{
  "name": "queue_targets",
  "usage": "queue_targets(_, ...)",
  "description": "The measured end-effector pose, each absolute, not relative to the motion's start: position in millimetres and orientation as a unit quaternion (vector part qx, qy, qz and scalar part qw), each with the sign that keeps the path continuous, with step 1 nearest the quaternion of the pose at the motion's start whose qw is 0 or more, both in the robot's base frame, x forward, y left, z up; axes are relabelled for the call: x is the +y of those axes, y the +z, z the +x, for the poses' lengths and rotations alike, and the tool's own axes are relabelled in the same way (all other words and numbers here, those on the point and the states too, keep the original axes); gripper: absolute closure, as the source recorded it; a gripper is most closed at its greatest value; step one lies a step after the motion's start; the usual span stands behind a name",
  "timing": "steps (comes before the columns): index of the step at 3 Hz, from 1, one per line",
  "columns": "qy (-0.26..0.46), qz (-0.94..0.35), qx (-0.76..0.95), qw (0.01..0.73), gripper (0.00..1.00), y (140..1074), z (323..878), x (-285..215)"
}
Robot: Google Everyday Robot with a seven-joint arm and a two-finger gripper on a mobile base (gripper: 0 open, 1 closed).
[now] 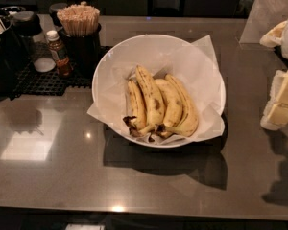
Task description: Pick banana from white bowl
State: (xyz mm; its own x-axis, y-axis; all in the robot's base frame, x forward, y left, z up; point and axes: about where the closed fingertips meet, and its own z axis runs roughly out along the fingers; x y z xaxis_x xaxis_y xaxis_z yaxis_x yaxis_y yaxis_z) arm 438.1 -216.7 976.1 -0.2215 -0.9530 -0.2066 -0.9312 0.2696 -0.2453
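Glossy grey-brown countertop (53, 176) runs along the front, bearing a large round white bowl (110, 66) lined with crumpled white paper. At the right edge the robot's cream-white, blocky gripper (280, 102) sits over the counter beside the bowl, touching nothing visible. It is released. Well to its left, the long, brown-speckled yellow banana (151, 97) lies in the bowl, second from left among the other bananas (187, 111). The pale arm (287, 32) rises above the gripper, cut off by the right edge.

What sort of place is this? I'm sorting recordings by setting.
Probably an office kitchenette or café counter: a cup of wooden stir sticks, a small bottle and a white bowl of bananas on a grey countertop. The gripper is at the right edge, apart from the bowl.
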Motion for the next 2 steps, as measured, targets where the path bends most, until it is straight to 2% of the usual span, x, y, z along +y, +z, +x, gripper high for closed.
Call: queue_targets(2,-0.033,-0.616,0.768,0.171,0.0,981.1,439.5,-206.1)
